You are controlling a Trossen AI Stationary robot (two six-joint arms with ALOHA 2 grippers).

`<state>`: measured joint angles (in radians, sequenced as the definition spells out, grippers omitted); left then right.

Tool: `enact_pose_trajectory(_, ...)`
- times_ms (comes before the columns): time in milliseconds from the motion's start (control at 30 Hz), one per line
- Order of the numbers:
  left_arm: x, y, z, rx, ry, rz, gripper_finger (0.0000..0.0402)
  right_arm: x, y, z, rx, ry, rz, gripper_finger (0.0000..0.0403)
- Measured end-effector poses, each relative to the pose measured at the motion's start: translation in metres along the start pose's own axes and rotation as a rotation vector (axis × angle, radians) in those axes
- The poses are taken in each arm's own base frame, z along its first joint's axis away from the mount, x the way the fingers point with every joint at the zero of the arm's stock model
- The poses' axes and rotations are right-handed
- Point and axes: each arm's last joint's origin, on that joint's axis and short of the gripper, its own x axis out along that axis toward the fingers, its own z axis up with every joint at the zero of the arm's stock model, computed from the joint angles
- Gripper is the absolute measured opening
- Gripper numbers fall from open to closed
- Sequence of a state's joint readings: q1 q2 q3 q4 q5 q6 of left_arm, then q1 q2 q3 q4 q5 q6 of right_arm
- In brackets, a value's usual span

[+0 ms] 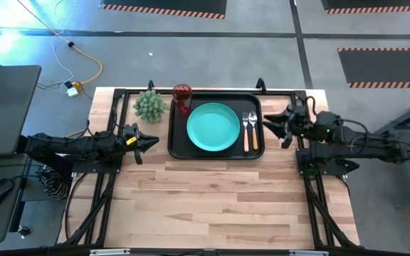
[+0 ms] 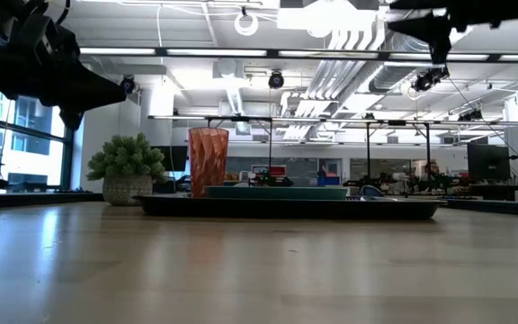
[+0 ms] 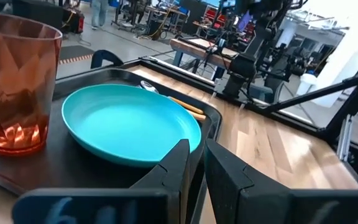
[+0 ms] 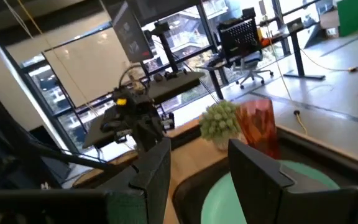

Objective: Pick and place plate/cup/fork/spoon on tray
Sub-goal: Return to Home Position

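So, left gripper [image 1: 153, 141]: raised over the table [image 1: 212, 203], just off the tray's left edge, pointing toward it; fingers [image 3: 178, 163] nearly together with a thin slit between them, nothing in it.
Plant [image 1: 149, 105]: on the table, just beside the tray's far left corner.
Cup [image 1: 182, 96]: upright in the tray's far left corner, ahead of the left jaws, apart from them.
Tray [image 1: 179, 147]: between the two grippers, touched by neither.
Plate [image 1: 213, 127]: flat in the tray's middle, near the cup.
Fork [image 1: 245, 132]: on the tray just right of the plate, tines away from the table's front edge.
Spoon [image 1: 253, 131]: just beside the fork, parallel, on its right.
Right gripper [image 1: 273, 127]: raised just off the tray's right edge, facing the cutlery; fingers [image 4: 156, 171] partly open, gap empty.
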<state>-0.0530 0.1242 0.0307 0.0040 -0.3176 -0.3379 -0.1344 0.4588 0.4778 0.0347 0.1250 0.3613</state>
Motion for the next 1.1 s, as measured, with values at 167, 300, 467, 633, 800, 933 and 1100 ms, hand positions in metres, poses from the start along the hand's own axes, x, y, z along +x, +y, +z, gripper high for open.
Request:
enact_pose_trajectory(167, 0.000, 0.000, 0.000, 0.049, 0.000, 0.001, 0.0039, -0.006, -0.008, -0.028, 0.028, 0.026, -0.014, 0.0151)
enact_pose_trajectory(300, 0.000, 0.000, 0.000, 0.108, 0.000, 0.001, 0.0039, -0.010, -0.009, -0.044, 0.037, 0.058, 0.014, 0.0151)
enact_pose_trajectory(467, 0.000, 0.000, 0.000, 0.123, 0.000, 0.001, 0.0039, -0.015, -0.016, -0.071, 0.061, 0.094, -0.013, 0.0151)
enact_pose_trajectory(633, 0.000, 0.000, 0.000, 0.123, 0.000, 0.001, 0.0039, -0.021, -0.020, -0.088, 0.074, 0.096, -0.021, 0.0151)
enact_pose_trajectory(800, 0.000, 0.000, 0.000, 0.123, 0.000, 0.001, 0.0039, -0.024, -0.024, -0.100, 0.073, 0.117, -0.018, 0.0151)
enact_pose_trajectory(933, 0.000, 0.000, 0.000, 0.123, 0.000, 0.001, 0.0039, -0.026, -0.030, -0.113, 0.100, 0.135, -0.038, 0.0151)
enact_pose_trajectory(1100, 0.000, 0.000, 0.000, 0.148, 0.000, 0.001, 0.0039, -0.026, -0.032, -0.117, 0.087, 0.139, -0.060, 0.0151)
